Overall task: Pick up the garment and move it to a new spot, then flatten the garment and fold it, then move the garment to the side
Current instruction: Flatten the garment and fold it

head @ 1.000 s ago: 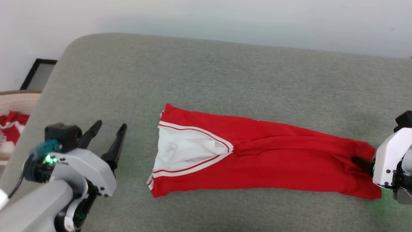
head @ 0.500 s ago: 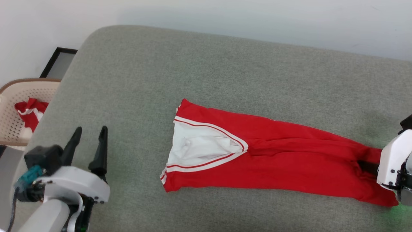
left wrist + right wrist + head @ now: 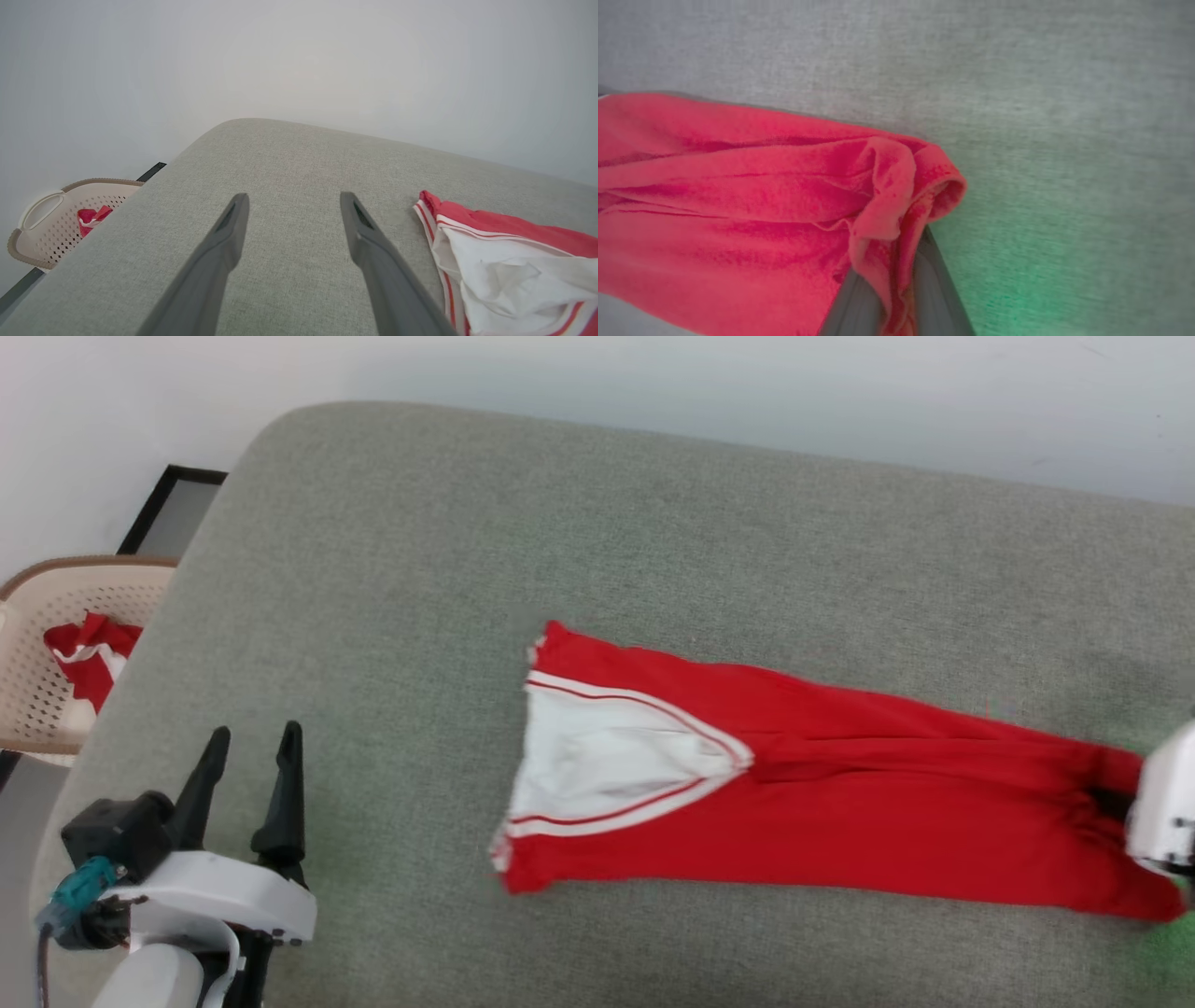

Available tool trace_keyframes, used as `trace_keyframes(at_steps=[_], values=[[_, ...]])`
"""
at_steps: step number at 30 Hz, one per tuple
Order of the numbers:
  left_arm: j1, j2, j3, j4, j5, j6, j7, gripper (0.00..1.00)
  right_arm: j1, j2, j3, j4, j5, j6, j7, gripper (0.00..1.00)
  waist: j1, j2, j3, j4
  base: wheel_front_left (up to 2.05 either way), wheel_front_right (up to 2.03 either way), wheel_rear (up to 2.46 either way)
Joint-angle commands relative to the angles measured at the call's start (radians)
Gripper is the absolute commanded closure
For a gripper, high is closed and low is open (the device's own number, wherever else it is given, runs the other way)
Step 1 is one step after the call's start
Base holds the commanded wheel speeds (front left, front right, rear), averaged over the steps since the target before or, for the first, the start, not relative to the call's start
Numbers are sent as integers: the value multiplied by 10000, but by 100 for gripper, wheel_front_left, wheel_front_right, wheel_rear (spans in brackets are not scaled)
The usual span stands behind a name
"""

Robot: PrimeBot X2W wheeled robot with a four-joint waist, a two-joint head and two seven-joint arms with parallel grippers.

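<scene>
Garment [image 3: 868, 821]: red, white panel with striped trim, laid long on cushion [image 3: 560, 523].
Right tool [image 3: 894, 280] clamped on its red end; left tool [image 3: 254, 747] fingers apart, off the cloth.

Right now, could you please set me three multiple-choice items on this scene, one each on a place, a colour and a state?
1. Where is the beige basket relative to the grey cushion? A. On it. B. Off its left end. C. Behind its far edge.
2. What colour is the panel inside the garment's striped trim? A. Black. B. White. C. Blue.
3. How do the right gripper's jaws stand? A. Wide open over bare cushion. B. Shut on the garment's end. C. Shut on the basket's rim.
Key: 1 B, it stands beside the cushion's left end; 2 B, white fills the trimmed V; 3 B, the garment's end is pinched between them.
</scene>
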Motion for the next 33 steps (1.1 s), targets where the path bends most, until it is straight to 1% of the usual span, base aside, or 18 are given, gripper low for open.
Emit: trace_keyframes(at_steps=[1, 9, 11, 14, 17, 21, 24, 26, 29, 33], values=[[89, -106, 131, 55, 149, -149, -5, 0, 171, -350, -267, 245, -209, -48, -5, 100, 0, -1, 20, -41, 0, 0, 0], [122, -542, 753, 384, 725, -651, -6, 0, 370, -1154, -1377, 474, -652, -44, -211, 100, 0, -1, 73, -320, 0, 0, 0], [144, -626, 903, 447, 796, -754, -6, 0, 312, -1094, -1450, 320, -638, -36, -207, 100, 0, -1, 58, -410, 0, 0, 0], [183, -729, 1058, 545, 905, -836, -6, 0, 386, -935, -1361, -213, -214, -34, 5, 100, 0, -1, 9, -522, 0, 0, 0], [196, -812, 1166, 652, 1000, -919, -6, 0, 526, -565, -1331, -1101, 407, -34, 276, 100, 0, -1, -59, -601, 0, 0, 0], [129, -886, 1212, 751, 1118, -982, -6, 0, 771, 132, -1147, -2590, 1089, -34, 820, 100, 0, -1, -155, -594, 0, 0, 0], [56, -966, 1184, 768, 1207, -1047, -6, 0, 878, 746, -808, -3644, 1340, -34, 1190, 100, 0, -1, -200, -506, 0, 0, 0], [3, -1015, 1153, 784, 1256, -1083, -6, 0, 833, 1094, -561, -4130, 1299, -34, 1331, 100, 0, -1, -203, -407, 0, 0, 0], [-80, -1099, 1062, 851, 1286, -1159, -6, 0, 541, 1699, -4, -4401, 1128, -34, 1427, 100, 0, -1, -185, -233, 0, 0, 0], [-299, -1219, 913, 987, 1316, -1233, -6, 0, 125, 2299, 647, -3935, 823, -34, 1115, 100, 0, -1, -158, 74, 0, 0, 0]])
